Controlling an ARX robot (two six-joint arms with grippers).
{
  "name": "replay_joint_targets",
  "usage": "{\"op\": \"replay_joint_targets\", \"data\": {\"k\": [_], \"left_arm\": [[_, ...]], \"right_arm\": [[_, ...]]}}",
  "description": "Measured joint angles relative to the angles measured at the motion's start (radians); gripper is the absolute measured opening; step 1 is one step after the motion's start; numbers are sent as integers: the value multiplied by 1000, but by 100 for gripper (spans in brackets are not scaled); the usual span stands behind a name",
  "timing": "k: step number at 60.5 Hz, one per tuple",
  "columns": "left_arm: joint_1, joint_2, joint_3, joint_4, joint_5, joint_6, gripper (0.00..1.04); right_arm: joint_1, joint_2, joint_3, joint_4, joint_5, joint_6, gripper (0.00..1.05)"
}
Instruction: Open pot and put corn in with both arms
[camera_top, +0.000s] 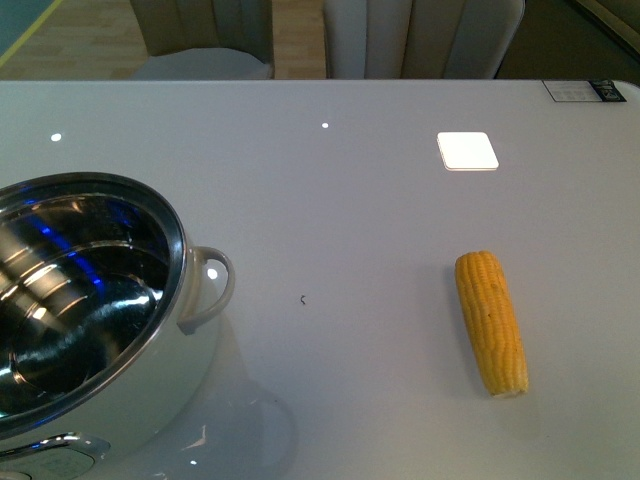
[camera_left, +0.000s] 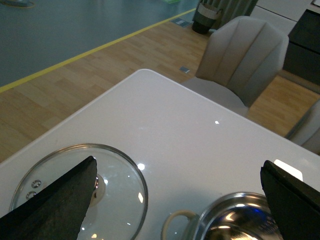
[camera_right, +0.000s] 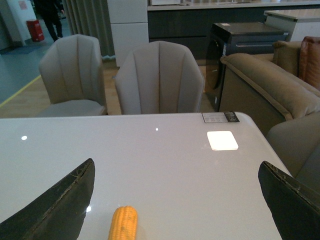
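The pot (camera_top: 90, 310) stands uncovered at the table's front left, white outside with a shiny steel inside and a white loop handle (camera_top: 212, 285). It also shows in the left wrist view (camera_left: 235, 220). Its glass lid (camera_left: 85, 192) lies flat on the table beside the pot. The yellow corn (camera_top: 491, 321) lies on the table at the right, and its end shows in the right wrist view (camera_right: 124, 223). My left gripper (camera_left: 180, 200) is open above the lid and pot. My right gripper (camera_right: 177, 200) is open above the table by the corn. Neither arm shows in the front view.
The white table (camera_top: 340, 200) carries a bright square light reflection (camera_top: 467, 150) and a label (camera_top: 585, 91) at its far right corner. Grey chairs (camera_right: 159, 80) stand behind the far edge. A sofa (camera_right: 270, 85) is off to the right.
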Motion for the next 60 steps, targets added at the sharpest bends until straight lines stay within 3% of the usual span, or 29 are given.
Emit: {"op": "replay_joint_targets", "data": {"k": [16,35,41,47,52,60], "left_arm": [[-67,-315,-47,-335,-5,20,98],[-78,-336,-56,-339,3,33,97],[-87,-357,-119,-106,204,116,80],[-166,-464,-119,-132,160,152,63],[-258,-563,-119,-229,67,168,44],[-321,-760,-119,-437,7,174,20]], "right_arm": [[0,0,0,0,0,0,96],[0,0,0,0,0,0,96],[0,0,0,0,0,0,96],[0,0,0,0,0,0,96],[0,0,0,0,1,0,96],[0,0,0,0,1,0,96]]}}
